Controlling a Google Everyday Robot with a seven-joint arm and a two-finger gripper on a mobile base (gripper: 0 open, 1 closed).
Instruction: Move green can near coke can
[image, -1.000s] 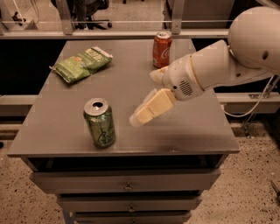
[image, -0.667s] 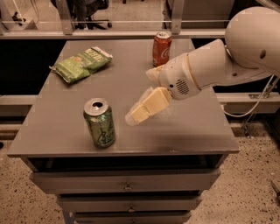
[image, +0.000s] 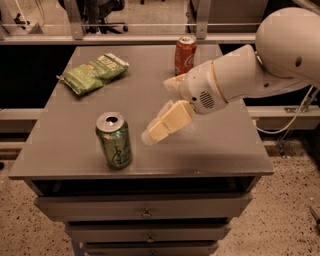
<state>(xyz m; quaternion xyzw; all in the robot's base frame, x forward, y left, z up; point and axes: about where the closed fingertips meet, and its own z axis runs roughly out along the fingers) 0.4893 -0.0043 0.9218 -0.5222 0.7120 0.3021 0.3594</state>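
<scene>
so the gripper (image: 159, 128) has slid a bit to the left over the last second and now hangs low over the table (image: 60, 150), just beside the green can (image: 114, 140) but not touching it. nothing else has budged. looks like the reach for the grab is nearly done, the carry hasn't started. the gripper is spread open, it's holding nothing. the green can stands upright near the front edge, well apart from the coke can (image: 185, 55) at the back. count: one green can, one coke can, one green chip bag (image: 95, 72), one gripper.
</scene>
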